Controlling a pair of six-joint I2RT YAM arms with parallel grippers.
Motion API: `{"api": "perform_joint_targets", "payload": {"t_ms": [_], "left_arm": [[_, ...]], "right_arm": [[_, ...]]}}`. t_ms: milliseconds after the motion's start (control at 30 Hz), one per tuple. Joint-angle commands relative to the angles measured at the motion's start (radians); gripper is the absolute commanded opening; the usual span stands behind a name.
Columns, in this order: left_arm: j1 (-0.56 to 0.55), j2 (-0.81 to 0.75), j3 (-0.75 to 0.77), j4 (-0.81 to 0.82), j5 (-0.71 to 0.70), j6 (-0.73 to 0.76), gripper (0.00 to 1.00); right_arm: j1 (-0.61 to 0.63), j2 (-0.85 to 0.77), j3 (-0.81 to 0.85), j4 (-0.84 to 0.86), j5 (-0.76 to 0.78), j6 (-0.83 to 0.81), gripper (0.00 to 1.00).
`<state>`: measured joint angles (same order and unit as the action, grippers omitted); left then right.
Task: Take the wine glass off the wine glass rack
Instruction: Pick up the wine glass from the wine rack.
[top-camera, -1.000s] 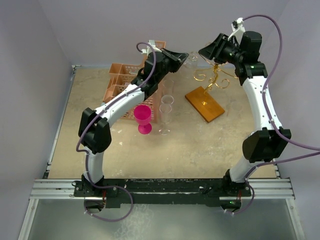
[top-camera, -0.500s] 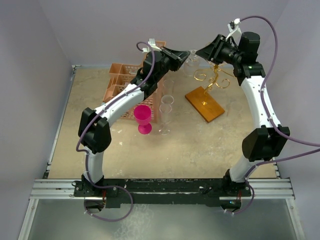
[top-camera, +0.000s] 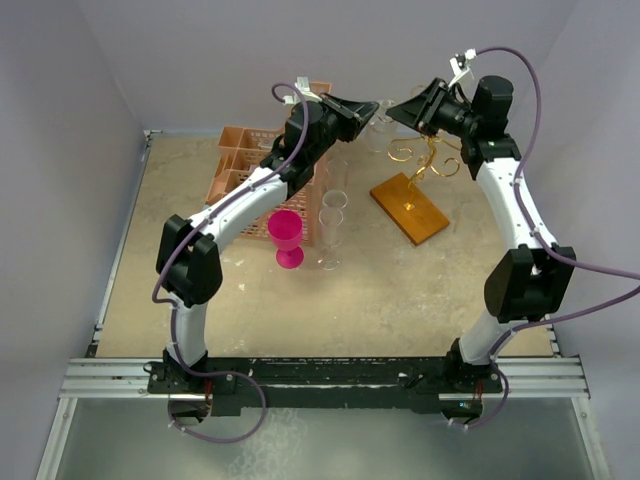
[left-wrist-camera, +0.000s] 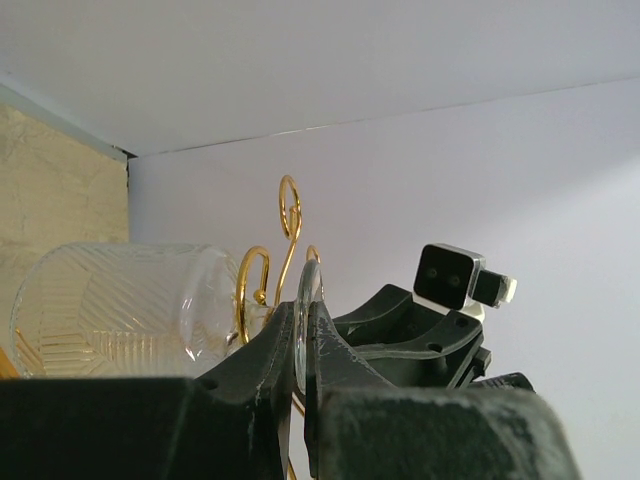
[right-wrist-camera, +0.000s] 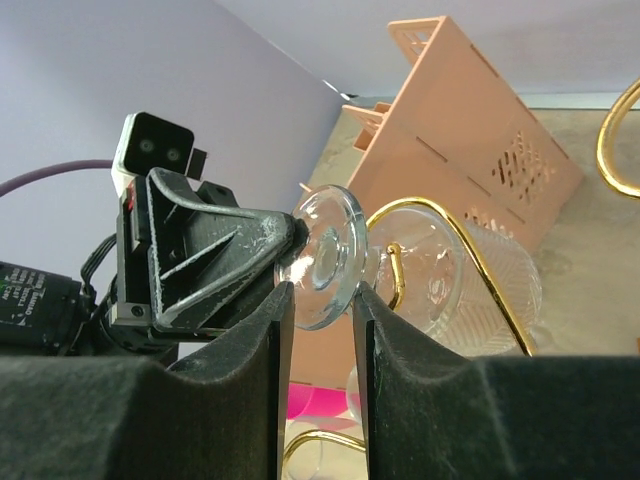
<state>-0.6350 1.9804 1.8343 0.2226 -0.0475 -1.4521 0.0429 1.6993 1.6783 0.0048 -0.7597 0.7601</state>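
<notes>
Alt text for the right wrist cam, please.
The round foot of a clear wine glass sits in the open right claw, while the left claw pinches its rim from the left. The glass hangs on a gold wire rack, a peach basket behind.

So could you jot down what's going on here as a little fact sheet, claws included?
Wine glass: clear, hanging upside down, stem at a gold hook of the wine glass rack
Left claw: shut on the rim of the glass's foot
Right claw: jaws either side of that foot, contact unclear
Also on table: peach basket, pink goblet, clear glasses
</notes>
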Motion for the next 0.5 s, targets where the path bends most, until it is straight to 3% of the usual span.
{"api": "perform_joint_targets", "payload": {"t_ms": [0,133,300,367,467], "left_arm": [[0.006,-0.027,0.041,0.157,0.026,-0.03,0.0],[0.007,-0.027,0.032,0.163,0.033,-0.04,0.0],[0.008,-0.033,0.032,0.154,0.035,-0.023,0.0],[0.009,-0.037,0.033,0.134,0.032,-0.011,0.0],[0.014,-0.047,0.03,0.107,0.032,0.005,0.09]], "right_arm": [[0.003,-0.032,-0.048,0.199,-0.074,0.136,0.32],[0.003,-0.029,-0.081,0.271,-0.062,0.198,0.25],[0.0,-0.041,-0.105,0.323,-0.029,0.265,0.0],[0.0,-0.04,-0.106,0.344,-0.027,0.284,0.0],[-0.004,-0.037,-0.12,0.381,-0.033,0.33,0.0]]}}
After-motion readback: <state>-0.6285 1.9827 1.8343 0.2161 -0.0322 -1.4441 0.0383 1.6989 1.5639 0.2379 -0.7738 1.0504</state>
